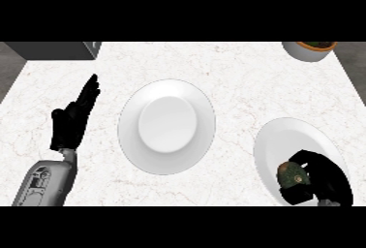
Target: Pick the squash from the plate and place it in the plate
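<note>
A dark green squash (291,175) lies on the white plate (282,140) at the right of the counter. My right hand (322,177) is over that plate with its fingers curled round the squash, hiding part of it. A second white plate (166,126), with nothing on it, sits in the middle of the counter. My left hand (71,121) rests open at the left, fingers pointing away from me, apart from both plates.
A white pot with brown contents (310,48) stands at the back right edge. A dark grey appliance (53,50) sits at the back left corner. The marbled counter (236,77) drops off at the left and right sides.
</note>
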You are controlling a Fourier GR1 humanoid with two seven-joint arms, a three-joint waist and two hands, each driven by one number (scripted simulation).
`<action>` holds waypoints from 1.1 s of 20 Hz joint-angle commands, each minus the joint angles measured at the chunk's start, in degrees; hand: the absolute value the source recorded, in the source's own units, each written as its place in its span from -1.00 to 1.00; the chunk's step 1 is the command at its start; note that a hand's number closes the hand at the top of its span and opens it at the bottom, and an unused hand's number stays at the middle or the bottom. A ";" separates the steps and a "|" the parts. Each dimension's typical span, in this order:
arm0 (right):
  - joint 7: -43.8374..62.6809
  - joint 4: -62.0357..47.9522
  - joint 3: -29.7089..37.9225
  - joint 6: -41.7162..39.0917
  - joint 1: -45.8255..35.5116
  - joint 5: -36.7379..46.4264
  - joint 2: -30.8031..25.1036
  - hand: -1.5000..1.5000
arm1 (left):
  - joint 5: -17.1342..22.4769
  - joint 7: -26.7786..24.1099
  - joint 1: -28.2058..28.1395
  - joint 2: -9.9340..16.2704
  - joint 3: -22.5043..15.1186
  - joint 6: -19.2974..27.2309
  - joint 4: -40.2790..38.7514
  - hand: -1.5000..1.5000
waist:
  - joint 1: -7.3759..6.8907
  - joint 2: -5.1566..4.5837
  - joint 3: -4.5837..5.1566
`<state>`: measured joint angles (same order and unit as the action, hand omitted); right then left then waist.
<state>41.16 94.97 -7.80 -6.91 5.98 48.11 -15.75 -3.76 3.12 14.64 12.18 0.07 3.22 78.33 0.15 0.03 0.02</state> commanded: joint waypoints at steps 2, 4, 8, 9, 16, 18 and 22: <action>-5.30 -3.97 2.26 4.03 -0.10 2.30 0.39 1.00 | -0.33 3.41 0.91 0.01 1.14 -1.28 2.64 0.00 | -0.04 -0.01 -0.03; -0.19 2.92 0.54 2.04 -0.36 3.99 1.54 1.00 | -1.02 3.96 -1.88 -0.60 -0.31 -0.95 7.05 0.00 | -0.10 0.05 -0.02; -8.26 2.55 -0.65 6.59 1.07 6.06 -0.57 1.00 | -3.21 1.51 -0.33 -3.14 -1.07 1.56 1.58 0.00 | 0.15 -0.02 -0.02; -9.67 3.41 -2.86 6.19 2.89 6.93 -0.76 1.00 | -0.47 2.42 -0.39 -0.12 1.31 -1.77 3.08 0.00 | 0.05 0.02 -0.02; -15.95 14.22 -6.64 11.71 1.21 11.27 -2.55 1.00 | -2.68 3.60 -0.09 -1.85 0.09 0.78 3.20 0.00 | 0.62 0.18 -0.01; -17.51 15.69 -5.92 12.79 -2.48 10.92 -2.41 1.00 | -2.65 3.17 -0.88 -2.71 -0.70 0.69 4.12 0.00 | 0.12 0.15 -0.03; -18.59 24.50 -9.94 12.23 -1.28 11.16 -1.15 1.00 | 0.08 4.51 0.12 -1.21 1.04 -2.31 3.98 0.00 | 0.17 0.21 -0.01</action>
<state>24.29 112.58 -15.41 5.07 4.99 59.12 -17.29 -4.49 5.63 14.39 11.05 1.24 1.89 81.01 0.38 0.15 0.02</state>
